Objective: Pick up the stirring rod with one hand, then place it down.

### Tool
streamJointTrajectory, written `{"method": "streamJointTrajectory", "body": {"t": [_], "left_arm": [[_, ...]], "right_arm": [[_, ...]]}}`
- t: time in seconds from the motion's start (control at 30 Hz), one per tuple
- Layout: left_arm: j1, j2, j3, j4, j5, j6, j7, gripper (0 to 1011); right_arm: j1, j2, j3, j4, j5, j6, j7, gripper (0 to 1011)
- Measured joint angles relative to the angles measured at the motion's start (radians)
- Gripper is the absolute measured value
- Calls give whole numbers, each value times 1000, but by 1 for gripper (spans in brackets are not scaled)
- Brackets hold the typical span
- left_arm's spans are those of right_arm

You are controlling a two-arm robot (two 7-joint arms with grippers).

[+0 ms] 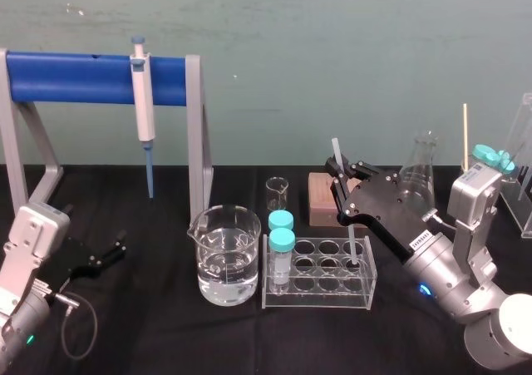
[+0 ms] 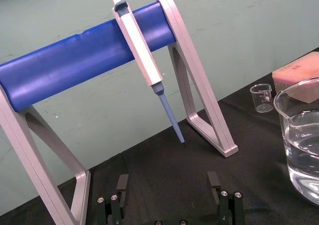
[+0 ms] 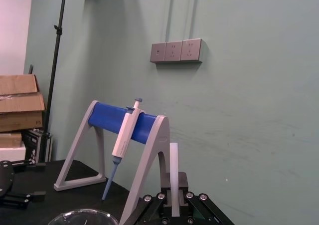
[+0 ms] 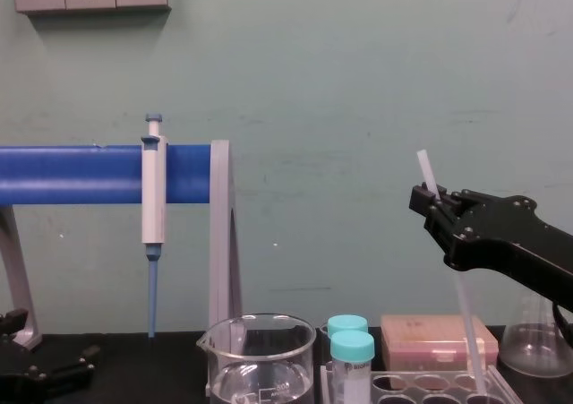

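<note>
The stirring rod [image 1: 352,240] is a thin translucent whitish stick, standing nearly upright and leaning slightly. My right gripper [image 1: 342,173] is shut on its upper part, and a short stub sticks out above the jaws. The chest view shows the rod [image 4: 466,328] running down from the right gripper [image 4: 429,204] into a hole of the clear tube rack [image 4: 430,388]. In the right wrist view the rod [image 3: 173,165] rises between the fingers of the right gripper [image 3: 173,191]. My left gripper [image 1: 106,253] rests open and empty on the black table at the far left.
A water-filled beaker [image 1: 224,254] stands left of the tube rack [image 1: 320,296], which holds two teal-capped tubes [image 1: 281,246]. Behind are a small beaker [image 1: 277,194], a brown block [image 1: 318,199] and a flask [image 1: 418,175]. A pipette [image 1: 143,101] hangs on the blue-barred stand [image 1: 75,77].
</note>
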Motion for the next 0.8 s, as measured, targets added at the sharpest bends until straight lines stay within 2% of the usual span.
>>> {"method": "streamJointTrajectory", "body": {"t": [0.37, 0.8], "left_arm": [[0, 0, 0, 0, 0, 0, 0, 1000], [0, 0, 0, 0, 0, 0, 0, 1000]], "right_arm": [[0, 3, 3, 8, 0, 9, -3, 72], [21, 0, 1, 65, 8, -9, 16, 72]]}}
